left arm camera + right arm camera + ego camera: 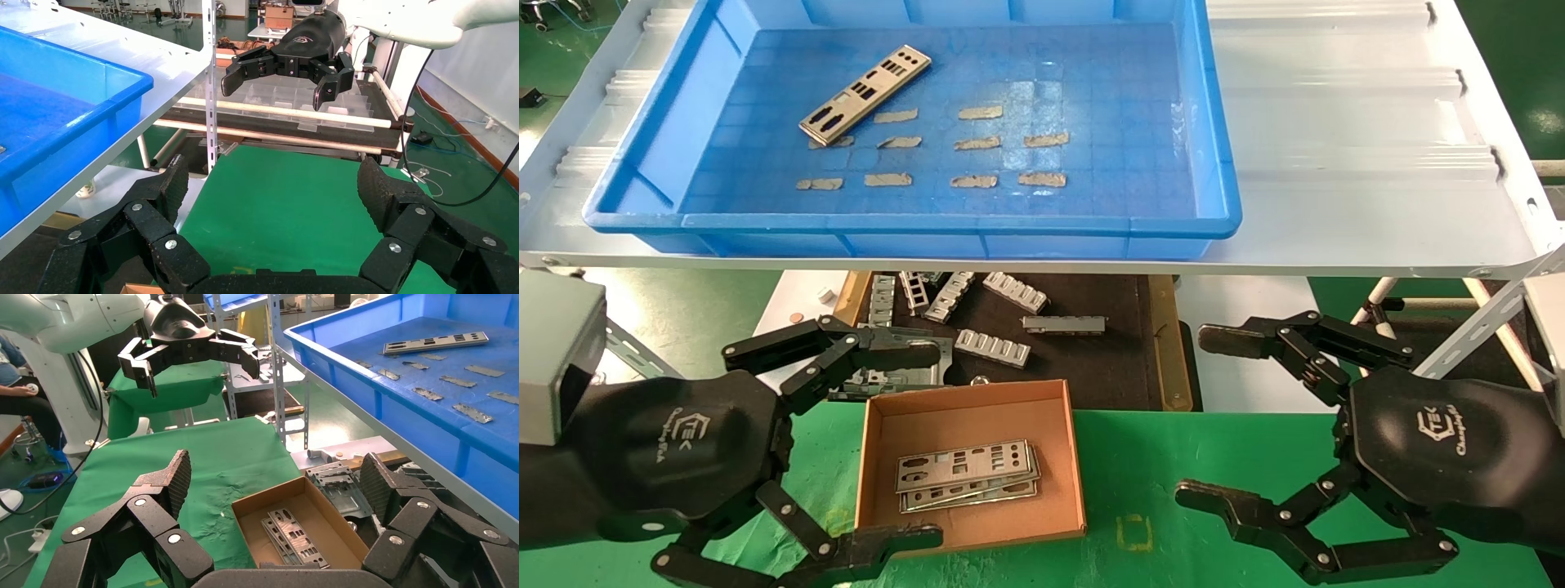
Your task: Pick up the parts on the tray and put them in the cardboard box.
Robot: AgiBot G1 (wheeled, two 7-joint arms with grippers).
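The tray (1205, 122) is set on a white shelf (1352, 147), and one part (865, 95) is left lying aslant near its far left corner among grey patches (979, 143). The cardboard box (870, 457) on the green surface (1222, 441) already holds stacked parts (966, 475). Both the left end effector (878, 445) and the right end effector (1214, 416) are spread wide and empty, so another pick-up seems due: a reach up into the tray. The remaining part is thin, silver-grey and punched with cut-outs.

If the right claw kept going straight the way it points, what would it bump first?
Probably the left gripper. The open right gripper points sideways across the cardboard box, seemingly above it, though depth is unclear.
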